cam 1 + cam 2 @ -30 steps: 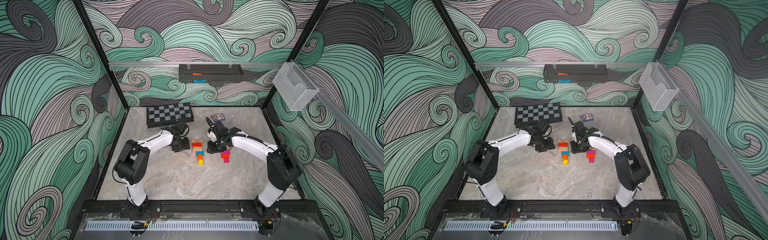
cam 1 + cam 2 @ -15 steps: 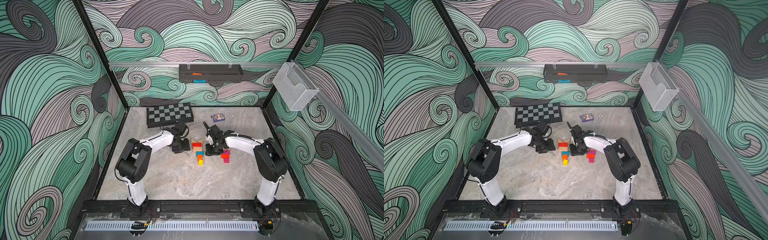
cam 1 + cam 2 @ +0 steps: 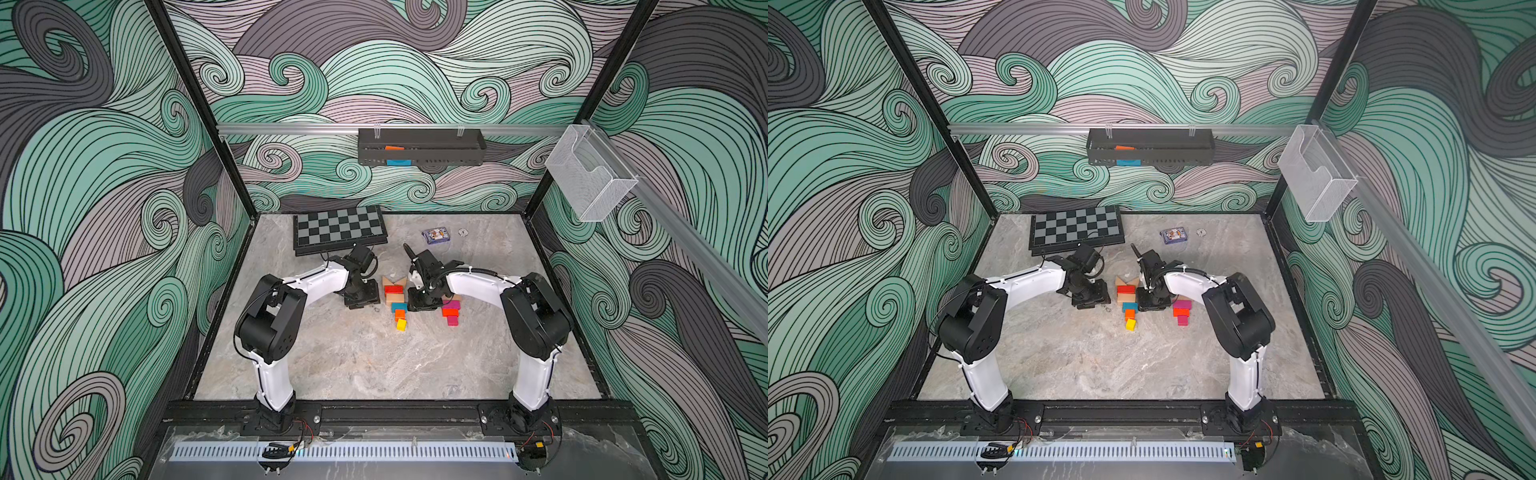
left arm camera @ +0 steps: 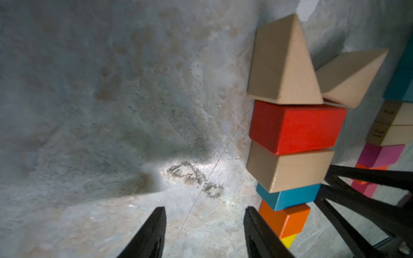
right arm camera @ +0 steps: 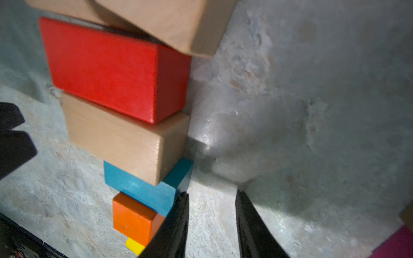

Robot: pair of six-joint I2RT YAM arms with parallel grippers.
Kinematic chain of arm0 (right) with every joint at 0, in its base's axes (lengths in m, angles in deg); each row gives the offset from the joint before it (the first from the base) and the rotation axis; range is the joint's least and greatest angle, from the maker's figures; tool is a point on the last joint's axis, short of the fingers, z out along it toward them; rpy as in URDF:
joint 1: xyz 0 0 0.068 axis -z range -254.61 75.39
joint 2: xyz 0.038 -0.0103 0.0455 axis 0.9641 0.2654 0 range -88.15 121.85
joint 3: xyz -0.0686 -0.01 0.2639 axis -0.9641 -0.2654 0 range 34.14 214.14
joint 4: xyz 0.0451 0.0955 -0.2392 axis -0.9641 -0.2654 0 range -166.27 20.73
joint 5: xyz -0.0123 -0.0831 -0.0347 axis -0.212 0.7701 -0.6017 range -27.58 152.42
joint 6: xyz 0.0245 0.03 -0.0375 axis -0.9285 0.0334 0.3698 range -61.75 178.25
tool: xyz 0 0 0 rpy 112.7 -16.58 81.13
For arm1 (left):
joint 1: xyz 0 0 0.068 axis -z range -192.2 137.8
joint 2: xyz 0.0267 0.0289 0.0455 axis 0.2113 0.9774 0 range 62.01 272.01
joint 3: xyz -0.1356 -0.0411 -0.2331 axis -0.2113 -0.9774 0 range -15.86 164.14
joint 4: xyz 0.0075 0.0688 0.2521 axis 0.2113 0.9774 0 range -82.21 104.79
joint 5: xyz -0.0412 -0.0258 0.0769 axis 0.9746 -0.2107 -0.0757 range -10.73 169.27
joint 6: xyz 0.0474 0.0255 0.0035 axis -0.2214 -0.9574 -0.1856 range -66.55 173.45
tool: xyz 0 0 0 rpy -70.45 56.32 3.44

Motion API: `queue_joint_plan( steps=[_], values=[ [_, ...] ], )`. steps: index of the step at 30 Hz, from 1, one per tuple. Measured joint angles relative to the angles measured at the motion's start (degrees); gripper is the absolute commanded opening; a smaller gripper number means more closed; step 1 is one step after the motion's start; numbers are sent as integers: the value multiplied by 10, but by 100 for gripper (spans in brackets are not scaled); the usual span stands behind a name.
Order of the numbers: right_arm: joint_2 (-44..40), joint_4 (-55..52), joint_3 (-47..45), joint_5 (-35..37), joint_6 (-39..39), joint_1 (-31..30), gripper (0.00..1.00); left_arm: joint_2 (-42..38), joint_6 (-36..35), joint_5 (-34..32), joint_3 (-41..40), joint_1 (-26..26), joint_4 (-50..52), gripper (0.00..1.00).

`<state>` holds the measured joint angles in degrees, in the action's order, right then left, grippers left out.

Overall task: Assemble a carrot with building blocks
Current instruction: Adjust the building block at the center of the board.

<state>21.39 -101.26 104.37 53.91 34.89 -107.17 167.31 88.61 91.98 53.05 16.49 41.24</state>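
Note:
The building blocks lie in a line on the table in both top views: two tan wedges [image 3: 392, 280], a red bar [image 4: 297, 127], a tan bar [image 4: 288, 169], a teal block [image 5: 145, 189], an orange cube [image 5: 131, 216] and a yellow cube [image 3: 401, 324]. My left gripper [image 4: 204, 210] stands open and empty on the line's left side, one finger [image 4: 257, 225] next to the orange cube. My right gripper [image 5: 212, 194] is open and empty on the line's right side, one finger [image 5: 178, 219] against the teal block's end.
A second cluster of pink and orange-red blocks [image 3: 451, 309] lies just right of the right gripper. The chequered board [image 3: 338, 228] and a small blue card box [image 3: 435, 235] sit at the back. A black tray [image 3: 419, 145] hangs on the back wall.
The right gripper has come down towards the table, and its jaws have narrowed a little. The left arm has moved a little.

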Motion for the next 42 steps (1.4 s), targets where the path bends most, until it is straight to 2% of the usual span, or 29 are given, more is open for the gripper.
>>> queue_joint_plan(
  steps=[22,30,42],
  values=[
    [12,8,12,-11,-2,-3,37,3,0,0,-9,0,-3,57],
    [10,5,13,8,-4,-3,40,3,0,0,-16,0,-6,58],
    [-54,-6,-14,29,-8,-7,40,-6,0,11,-43,0,-14,58]
  ],
)
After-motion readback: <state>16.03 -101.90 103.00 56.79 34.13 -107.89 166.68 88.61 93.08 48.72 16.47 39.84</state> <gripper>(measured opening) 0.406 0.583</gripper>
